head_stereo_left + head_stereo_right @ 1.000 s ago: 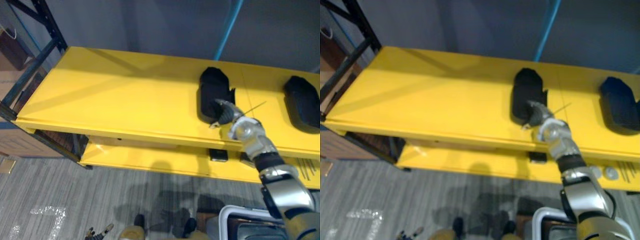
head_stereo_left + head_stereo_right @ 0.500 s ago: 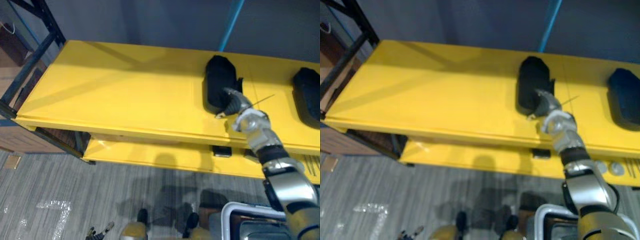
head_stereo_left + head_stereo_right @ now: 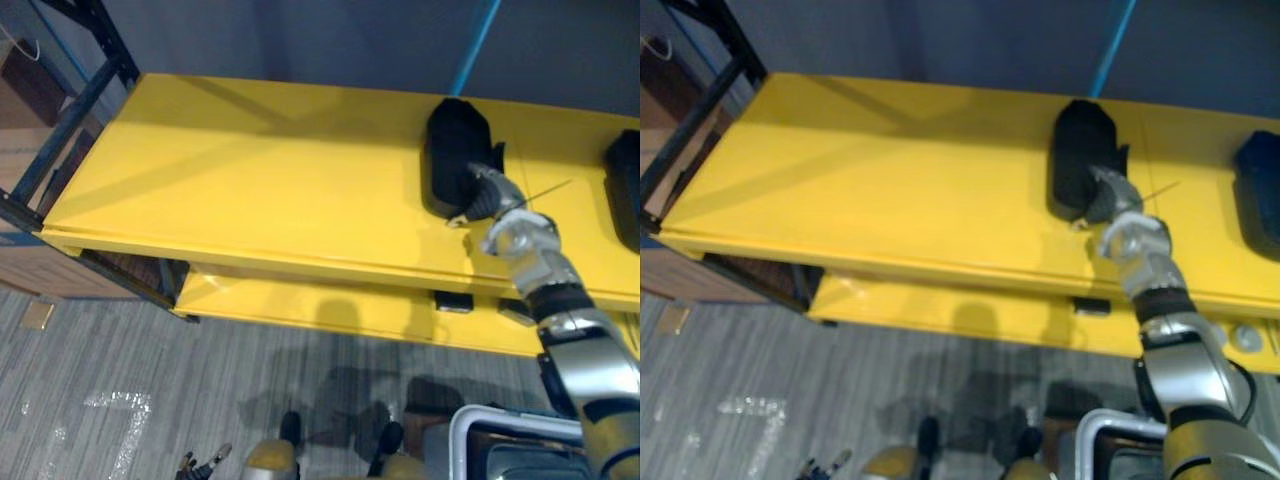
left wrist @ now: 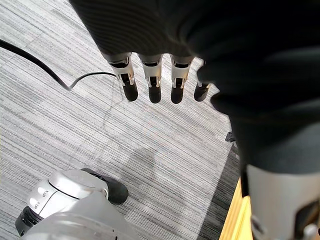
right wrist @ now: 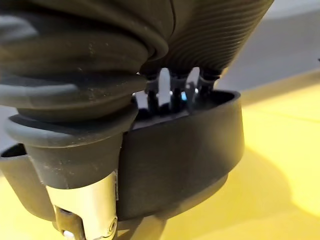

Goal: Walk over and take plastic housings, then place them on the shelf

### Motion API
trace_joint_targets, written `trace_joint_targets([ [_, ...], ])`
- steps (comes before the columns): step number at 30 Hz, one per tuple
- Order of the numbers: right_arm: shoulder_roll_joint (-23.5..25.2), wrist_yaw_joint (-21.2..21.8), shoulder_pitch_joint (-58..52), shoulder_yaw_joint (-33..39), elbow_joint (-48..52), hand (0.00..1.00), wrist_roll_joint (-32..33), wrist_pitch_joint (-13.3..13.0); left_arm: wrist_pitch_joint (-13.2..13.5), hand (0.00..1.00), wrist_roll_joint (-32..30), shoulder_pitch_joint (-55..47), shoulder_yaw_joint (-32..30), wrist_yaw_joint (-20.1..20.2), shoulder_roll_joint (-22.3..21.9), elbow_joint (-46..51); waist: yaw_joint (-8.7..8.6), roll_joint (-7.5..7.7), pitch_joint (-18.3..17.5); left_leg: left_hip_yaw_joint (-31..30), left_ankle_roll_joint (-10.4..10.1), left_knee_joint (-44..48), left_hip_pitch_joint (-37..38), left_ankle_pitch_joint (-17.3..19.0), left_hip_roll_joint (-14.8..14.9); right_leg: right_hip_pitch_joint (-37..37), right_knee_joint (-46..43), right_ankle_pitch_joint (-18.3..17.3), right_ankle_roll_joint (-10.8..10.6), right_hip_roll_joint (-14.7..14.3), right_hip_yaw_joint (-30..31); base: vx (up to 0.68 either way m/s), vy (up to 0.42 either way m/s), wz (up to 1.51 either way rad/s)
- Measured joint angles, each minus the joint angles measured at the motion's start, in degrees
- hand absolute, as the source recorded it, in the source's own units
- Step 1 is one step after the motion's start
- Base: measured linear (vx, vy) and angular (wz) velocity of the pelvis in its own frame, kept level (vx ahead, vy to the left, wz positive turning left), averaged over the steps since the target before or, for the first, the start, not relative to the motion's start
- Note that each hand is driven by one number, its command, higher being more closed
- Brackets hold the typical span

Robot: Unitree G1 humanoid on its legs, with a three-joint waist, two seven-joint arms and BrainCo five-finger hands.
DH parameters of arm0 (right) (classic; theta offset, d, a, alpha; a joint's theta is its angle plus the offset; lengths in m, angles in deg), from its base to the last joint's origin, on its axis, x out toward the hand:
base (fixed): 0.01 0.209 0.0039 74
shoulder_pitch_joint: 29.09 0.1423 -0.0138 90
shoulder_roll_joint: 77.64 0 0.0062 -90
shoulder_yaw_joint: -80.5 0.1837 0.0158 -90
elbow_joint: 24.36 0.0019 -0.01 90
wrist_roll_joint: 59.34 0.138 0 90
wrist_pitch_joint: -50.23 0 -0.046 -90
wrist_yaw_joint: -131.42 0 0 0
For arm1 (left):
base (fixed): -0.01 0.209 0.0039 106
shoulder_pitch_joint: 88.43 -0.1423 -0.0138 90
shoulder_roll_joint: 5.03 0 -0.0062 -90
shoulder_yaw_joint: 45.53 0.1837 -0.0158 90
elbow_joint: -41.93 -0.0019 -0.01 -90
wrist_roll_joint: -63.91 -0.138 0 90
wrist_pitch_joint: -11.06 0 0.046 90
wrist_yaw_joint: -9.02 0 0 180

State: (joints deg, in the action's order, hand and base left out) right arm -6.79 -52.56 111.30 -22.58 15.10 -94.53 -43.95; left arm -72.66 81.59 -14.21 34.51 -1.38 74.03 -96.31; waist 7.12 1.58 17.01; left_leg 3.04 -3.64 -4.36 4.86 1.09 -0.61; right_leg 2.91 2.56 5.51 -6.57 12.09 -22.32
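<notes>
A black plastic housing [image 3: 452, 150] lies on the yellow top shelf [image 3: 250, 180], right of the middle. My right hand [image 3: 490, 197] is at its near end. In the right wrist view the fingers [image 5: 165, 85] hook over the housing's rim [image 5: 185, 150] and the thumb [image 5: 75, 170] lies against its outer wall. A second black housing [image 3: 625, 185] rests on the same shelf at the far right. My left hand [image 4: 152, 82] hangs low over the grey carpet with straight fingers and holds nothing.
A lower yellow shelf [image 3: 300, 310] juts out below the top one, with small parts at its right end. A black rack frame [image 3: 70, 120] stands at the left, a blue post [image 3: 475, 45] behind. A white bin [image 3: 500, 440] sits at the bottom right.
The whole picture has shifted, so the camera has moved. My right hand stays on the housing, which has moved farther back on the shelf.
</notes>
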Motion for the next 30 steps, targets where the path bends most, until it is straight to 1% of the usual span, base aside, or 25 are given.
trace_joint_targets([
  [1,-0.61,-0.37,-0.01,-0.09,0.16,0.00,-0.14,-1.56,0.01,0.00,0.01,-0.03,0.00,0.00,-0.04,-0.15,-0.01,0.05,0.29,-0.03,0.00,0.00,-0.01,0.00,0.01,-0.01,0.00,0.00,0.00,-0.01,-0.01,0.00,0.000,0.00],
  [3,-1.02,-0.88,-0.03,-0.43,0.47,0.00,-1.32,-2.64,0.10,0.00,0.00,-0.04,-0.04,0.01,-0.34,-0.12,-0.05,0.05,0.30,-0.05,0.00,0.00,0.02,0.00,0.02,0.00,0.00,0.00,-0.01,-0.02,-0.01,0.00,0.000,0.00],
  [5,-2.55,-1.04,-1.19,-1.03,4.30,0.00,-1.76,-4.23,0.63,0.00,-0.08,-0.03,-0.06,0.15,-1.20,-0.05,-0.24,0.08,0.30,-0.15,0.07,-0.02,0.01,0.05,0.02,0.00,0.02,0.00,-0.01,-0.02,-0.05,0.00,0.000,0.00],
  [6,-3.08,-1.04,-1.83,-1.02,6.10,0.00,-1.80,-4.49,0.68,0.00,-0.09,-0.03,-0.06,0.20,-1.28,-0.04,-0.28,0.11,0.29,-0.19,0.07,-0.03,0.01,0.05,0.03,0.01,0.02,0.00,-0.01,-0.03,-0.09,0.03,0.000,0.04],
  [7,-4.31,-0.93,-3.63,-0.77,11.13,0.00,-1.83,-4.57,0.74,0.00,-0.12,-0.03,-0.14,0.48,-1.23,-0.02,-0.55,0.24,0.23,-0.40,0.08,-0.07,-0.02,0.05,0.06,0.07,0.02,0.00,-0.01,-0.05,-0.31,0.03,-0.003,0.07],
  [10,-5.40,-0.68,-7.15,1.11,19.63,0.00,-1.82,-4.36,0.75,0.00,-0.18,-0.04,-0.54,0.60,-1.06,0.08,-1.61,0.77,-0.07,-0.79,0.07,-0.08,-0.16,0.05,0.12,0.21,0.03,0.01,-0.02,-0.05,-0.90,0.02,-0.004,0.08],
  [11,-5.63,-0.44,-9.20,2.84,24.39,0.00,-1.78,-4.01,0.76,0.00,-0.21,-0.04,-0.72,0.79,-0.96,0.16,-1.89,1.21,-0.32,-0.66,0.08,-0.11,-0.18,0.05,0.40,0.19,0.04,0.01,-0.02,-0.05,-0.86,0.00,0.000,0.00],
  [12,-6.02,-0.05,-10.09,3.60,28.89,0.00,-1.65,-3.37,0.75,0.00,-0.22,-0.05,-1.28,1.11,-0.86,0.20,-2.54,1.66,-0.59,-0.30,0.38,-0.13,-0.15,0.30,0.64,0.17,0.04,0.01,-0.02,-0.24,-0.76,0.02,-0.005,-0.05],
  [13,-6.18,0.44,-10.38,4.15,31.31,0.00,-1.51,-2.92,0.75,0.00,-0.20,-0.04,-1.59,1.37,-0.73,0.21,-2.83,1.99,-0.79,-0.09,0.38,-0.13,-0.17,0.31,0.73,0.08,0.05,0.01,-0.02,-0.32,-0.60,0.02,-0.003,-0.10],
  [14,-7.11,1.38,-10.90,4.85,36.10,0.00,-0.66,-1.77,0.80,0.00,-0.18,-0.03,-2.76,1.82,-0.59,0.27,-3.26,2.67,-1.23,0.40,0.39,-0.13,-0.01,0.44,0.92,0.02,0.05,0.00,-0.01,-0.53,-0.20,0.02,-0.017,-0.18],
  [15,-8.30,1.62,-11.42,5.91,39.58,0.00,0.78,-1.44,0.87,0.00,-0.16,-0.04,-3.21,1.90,-0.13,0.31,-3.45,3.45,-1.85,0.88,0.32,-0.13,0.16,0.61,1.16,-0.02,0.05,-0.01,0.00,-0.83,0.41,0.03,-0.020,-0.18],
  [16,-8.79,1.62,-11.74,6.67,41.14,0.00,1.51,-0.98,0.88,0.00,-0.13,-0.03,-3.30,1.93,0.22,0.30,-3.68,3.86,-2.28,1.00,0.28,-0.13,0.15,0.65,1.30,-0.06,0.05,-0.03,0.03,-0.95,0.49,0.03,-0.022,-0.13],
  [17,-9.44,1.58,-11.81,8.04,43.14,0.00,3.28,0.36,1.05,0.00,-0.07,-0.02,-3.44,1.95,0.86,0.16,-4.46,4.73,-3.16,1.34,0.25,-0.13,0.18,0.68,1.52,-0.09,0.05,-0.03,0.04,-1.17,0.63,0.02,-0.020,-0.13],
  [18,-9.96,1.52,-11.86,9.79,44.63,0.00,5.78,1.53,1.15,0.00,-0.04,0.01,-3.51,1.94,1.40,-0.01,-4.76,5.51,-4.00,2.41,0.23,-0.12,0.28,0.68,1.64,-0.22,0.05,-0.06,0.08,-1.32,1.16,0.02,-0.015,-0.17],
  [20,-10.96,1.17,-12.37,12.28,46.44,0.00,9.91,3.48,1.16,0.00,0.39,0.02,-3.94,1.90,1.36,-0.21,-4.92,6.05,-5.65,3.36,0.07,-0.12,0.35,0.80,1.67,-0.84,0.05,-0.06,0.08,-1.37,2.18,0.02,0.000,-0.23],
  [21,-11.91,-0.50,-14.38,15.88,48.47,0.00,13.95,5.09,1.16,0.00,0.68,0.23,-4.19,1.80,1.22,-0.35,-5.11,6.11,-7.02,3.94,0.07,-0.12,0.55,0.80,1.63,-0.90,0.04,-0.06,0.08,-1.36,2.42,0.02,0.006,-0.17],
  [22,-12.00,-1.30,-15.49,17.38,49.12,0.00,15.99,5.54,1.16,0.00,1.24,0.24,-4.36,1.78,1.20,-0.52,-5.24,6.05,-7.66,4.10,0.07,-0.12,0.64,0.80,1.64,-0.89,0.04,-0.06,0.08,-1.37,2.55,0.03,0.006,-0.15],
  [23,-11.96,-2.93,-17.93,20.44,50.44,0.00,20.83,6.42,1.16,0.00,2.44,0.29,-4.88,1.66,1.14,-1.26,-5.64,5.97,-8.69,4.80,-0.08,-0.12,1.02,0.91,1.68,-0.81,0.02,-0.06,0.08,-1.43,3.03,0.01,0.011,-0.21],
  [24,-11.77,-4.57,-21.17,24.00,51.64,0.00,24.75,7.07,1.15,0.00,2.74,0.39,-5.15,1.57,1.12,-2.62,-5.89,5.66,-9.64,5.95,-0.08,-0.12,1.17,1.13,1.75,-0.86,0.02,-0.06,0.08,-1.52,3.73,0.00,0.009,-0.23],
  [26,-10.33,-7.20,-26.46,29.46,52.49,0.00,28.14,6.96,1.12,0.00,2.77,0.43,-5.36,1.12,0.78,-4.00,-6.63,5.19,-10.63,6.77,0.05,-0.14,1.27,1.61,1.89,-0.97,0.02,-0.09,0.11,-1.65,4.36,-0.01,0.011,-0.23],
  [27,-8.44,-8.51,-29.71,32.72,52.44,0.00,29.19,6.86,1.09,0.00,2.77,0.53,-5.56,0.56,0.50,-4.89,-6.87,5.04,-11.14,7.37,0.00,-0.13,1.58,1.73,1.86,-1.11,0.02,-0.11,0.14,-1.72,5.19,-0.02,-0.001,-0.33],
  [29,-0.98,-11.66,-39.90,40.72,51.93,0.00,32.51,6.64,1.10,0.00,2.82,0.59,-5.73,-0.18,-0.61,-5.76,-8.07,4.44,-12.17,8.67,-0.15,-0.13,2.18,1.85,2.04,-1.22,0.02,-0.23,0.22,-1.99,6.12,-0.03,-0.018,-0.31],
  [30,1.08,-12.33,-42.27,42.07,51.69,0.00,32.95,6.50,1.10,0.00,2.91,0.61,-5.75,-0.30,-0.95,-5.98,-8.20,4.13,-12.41,8.87,-0.18,-0.14,2.18,1.87,2.09,-1.37,0.02,-0.26,0.25,-2.06,6.43,-0.05,-0.023,-0.31],
])
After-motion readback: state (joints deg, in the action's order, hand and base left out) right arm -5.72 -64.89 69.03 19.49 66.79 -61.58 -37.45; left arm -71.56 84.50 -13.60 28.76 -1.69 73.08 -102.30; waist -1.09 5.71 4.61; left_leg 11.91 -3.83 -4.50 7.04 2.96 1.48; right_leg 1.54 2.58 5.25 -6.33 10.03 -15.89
